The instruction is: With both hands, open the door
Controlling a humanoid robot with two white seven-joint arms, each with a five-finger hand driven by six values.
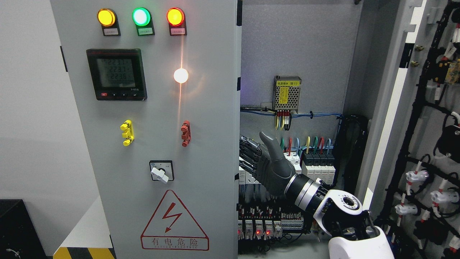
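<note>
Grey steel: that was most of the shot, a tall electrical cabinet with two doors, and the robot working at the gap between them.

Right hand: the right hand [267,163] came in from the lower right on a white and silver arm, thumb sticking up, fingers [249,153] stretched flat toward the edge of the left door [161,126]. Fingers were apart and clamped on nothing, more a flat push than a grab. Couldn't tell if the tips actually touched the door edge or just sat right beside it.

Left hand: not in the shot at all.

Left door: just to the left of the hand and looked shut or close to it, with its lamps, meter [116,74], warning sign [174,225] and switch knob [159,173] facing the camera.

Right door: the right door [427,144] was already swung wide open, well off to the right of the hand, wiring on its inside showing.

Behind the hand: breakers [318,163] and coloured wires, with a mesh power supply [286,92] above.

Step, my guess: one door done, the left one was next, and the hand was lining up on its free edge.

Next move, also a guess: hook the fingertips behind that edge and swing the door out to the left, keeping the knuckles off the wiring behind.
</note>
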